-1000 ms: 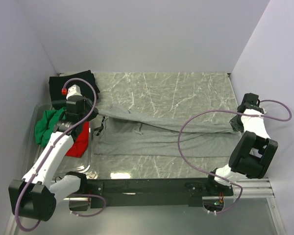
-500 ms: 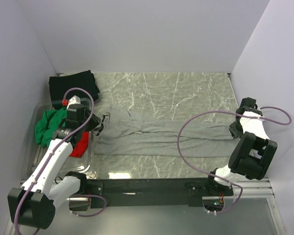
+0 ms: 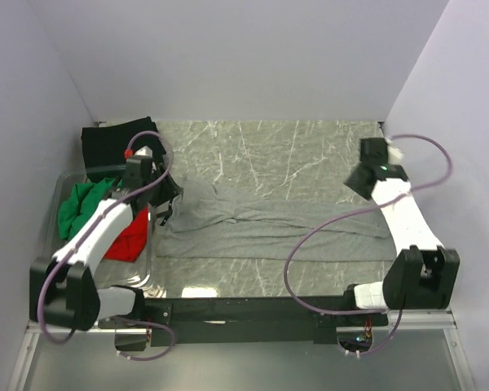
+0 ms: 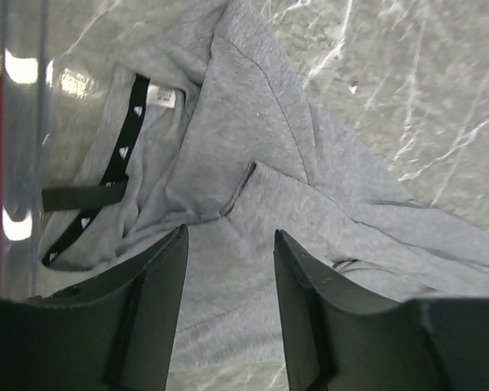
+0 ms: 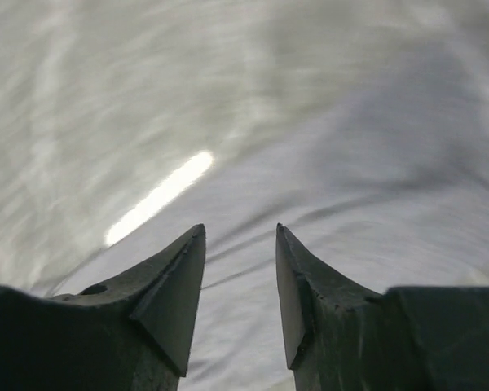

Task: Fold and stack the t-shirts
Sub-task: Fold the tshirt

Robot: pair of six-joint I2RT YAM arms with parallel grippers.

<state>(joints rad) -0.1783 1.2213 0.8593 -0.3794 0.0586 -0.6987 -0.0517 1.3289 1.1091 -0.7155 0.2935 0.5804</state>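
Observation:
The large heather-grey t-shirt (image 3: 269,228) lies across the table in a long folded band. Its dark collar (image 4: 118,163) is at the left end, by the tray. My left gripper (image 3: 169,191) hovers over that collar end, open, with nothing between its fingers (image 4: 231,235); grey cloth shows below. My right gripper (image 3: 359,179) is raised above the shirt's right end, also open and empty (image 5: 240,230); its view is blurred. The black t-shirt (image 3: 118,142) sits at the back left. The green t-shirt (image 3: 81,208) and the red t-shirt (image 3: 130,236) lie in the tray.
A clear plastic tray (image 3: 57,183) holds the green and red shirts at the left edge. White walls close in the back and both sides. Purple cables loop from both arms over the table's front part.
Both grippers went from shut to open and let go of the grey shirt, whose lifted edge has dropped flat. The right arm rose and swung back and left; the left came down slightly.

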